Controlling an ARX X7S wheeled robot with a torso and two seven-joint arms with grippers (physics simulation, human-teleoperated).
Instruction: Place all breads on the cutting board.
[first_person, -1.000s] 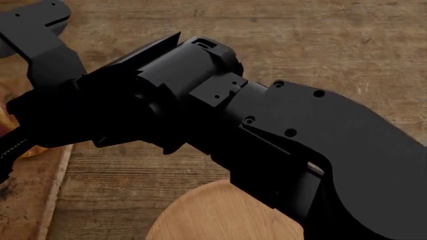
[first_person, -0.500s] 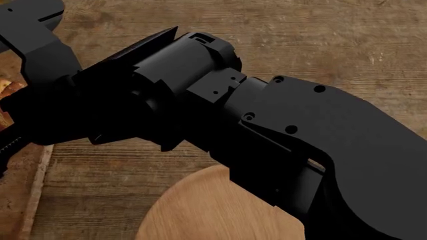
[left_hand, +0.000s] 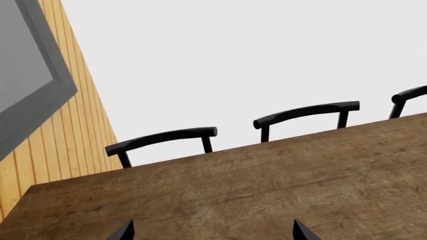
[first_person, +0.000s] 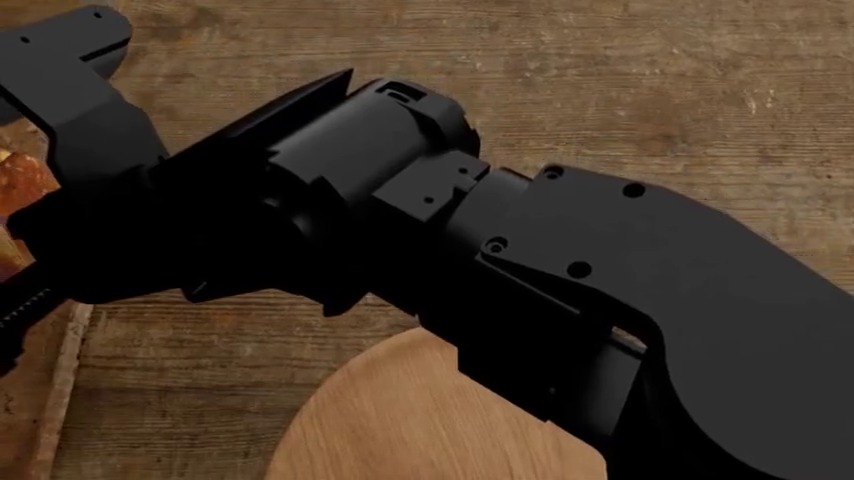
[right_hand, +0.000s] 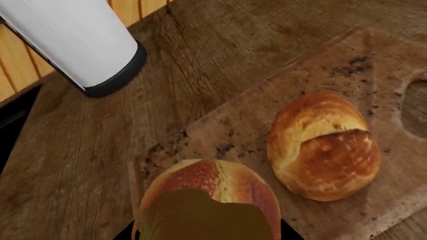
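Nearest the right wrist camera, the darker roll (right_hand: 212, 192) is being held close under the lens, its lower part covered by a blurred olive-brown patch. The right gripper (right_hand: 208, 234) is barely being shown, only dark slivers at either side of the roll, so the set of its jaws cannot be told, nor whether the roll is being pinched or is already resting on the board. Just beyond it, the golden-brown roll (right_hand: 323, 147) with the cracked top is lying flat on the cutting board (right_hand: 280, 95), the two rolls near each other with a strip of stained wood between them. The board's oval hole (right_hand: 415, 102) is being cut off at the frame edge, beside the golden roll. Open board surface is being left toward the far clipped corner. Past the board's edge, bare wooden table (right_hand: 73, 150) is running out to a white cylinder with a black base (right_hand: 83, 42).

In the head view, most of the frame is being blocked by the right arm (first_person: 534, 290). A round light wooden plate (first_person: 400, 420) is showing under it, near the table's close side, and an edge of bread (first_person: 20, 180) is peeking out at the far left.

At the left wrist, the left gripper (left_hand: 210, 232) is being seen only as two dark fingertips (left_hand: 123, 231) spread well apart over empty tabletop, with nothing between them. Beyond the table's far edge, black chair backs (left_hand: 163, 139) are lined up.
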